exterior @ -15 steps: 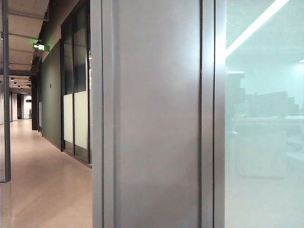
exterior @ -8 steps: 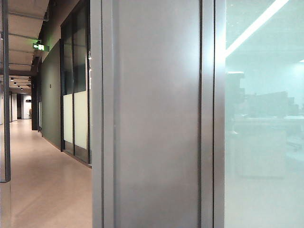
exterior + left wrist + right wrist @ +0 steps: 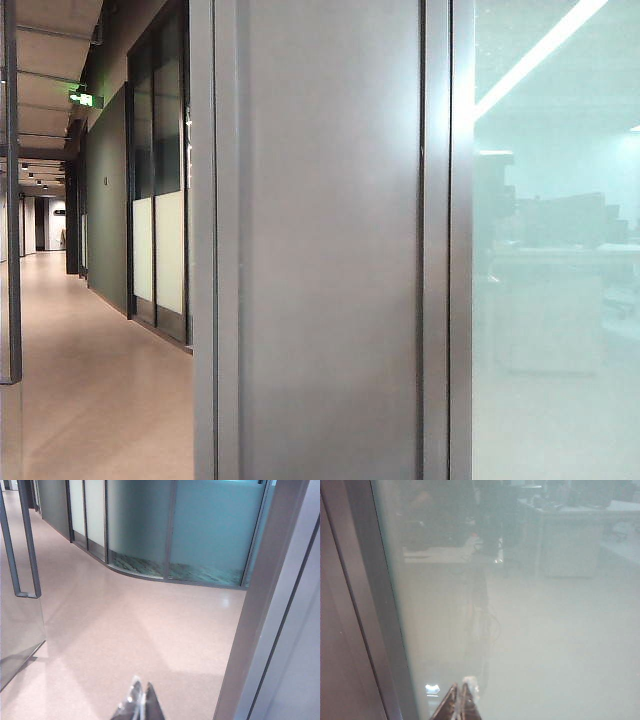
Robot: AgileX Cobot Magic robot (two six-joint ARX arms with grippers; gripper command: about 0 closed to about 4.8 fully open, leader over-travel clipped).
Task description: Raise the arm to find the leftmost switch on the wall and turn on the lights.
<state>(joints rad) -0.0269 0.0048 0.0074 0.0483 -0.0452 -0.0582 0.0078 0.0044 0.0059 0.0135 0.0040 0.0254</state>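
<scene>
Still no switch visible; we keep left gripper (image 3: 139,705) and right gripper (image 3: 460,702) pinched together near the grey wall panel (image 3: 330,240), expecting a stiff rocker needing a fingertip press.

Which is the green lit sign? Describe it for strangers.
Start at the wide grey wall panel in the exterior view's middle, look left down the corridor. High under the ceiling glows the green sign, the only green light there. Left claw, shut, over floor; right claw, shut, at frosted glass.
</scene>
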